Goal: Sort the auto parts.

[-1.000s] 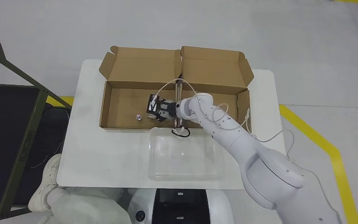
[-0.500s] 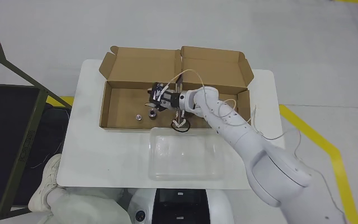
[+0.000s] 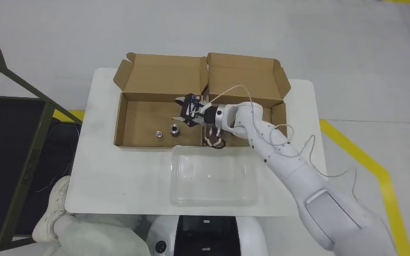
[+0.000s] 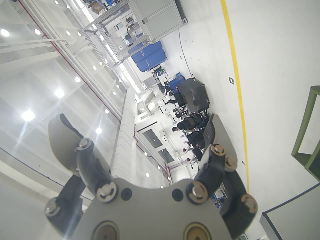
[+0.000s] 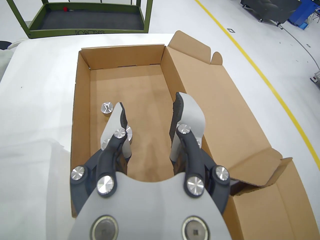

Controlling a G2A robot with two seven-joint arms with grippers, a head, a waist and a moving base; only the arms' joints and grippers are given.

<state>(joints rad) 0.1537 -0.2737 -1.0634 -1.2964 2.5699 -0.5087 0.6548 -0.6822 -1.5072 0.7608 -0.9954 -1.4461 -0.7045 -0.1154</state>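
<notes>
My right gripper [image 5: 149, 106] hangs over box [image 5: 120, 58], jaws spread, empty. Two parts [image 3: 173, 130] at its 7 o'clock from above. I guess: drop done, lifted clear; next, move right.

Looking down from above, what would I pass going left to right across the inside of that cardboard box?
Box's left wall → small metal part → second metal part → the right arm's open end effector → box's right wall.
</notes>
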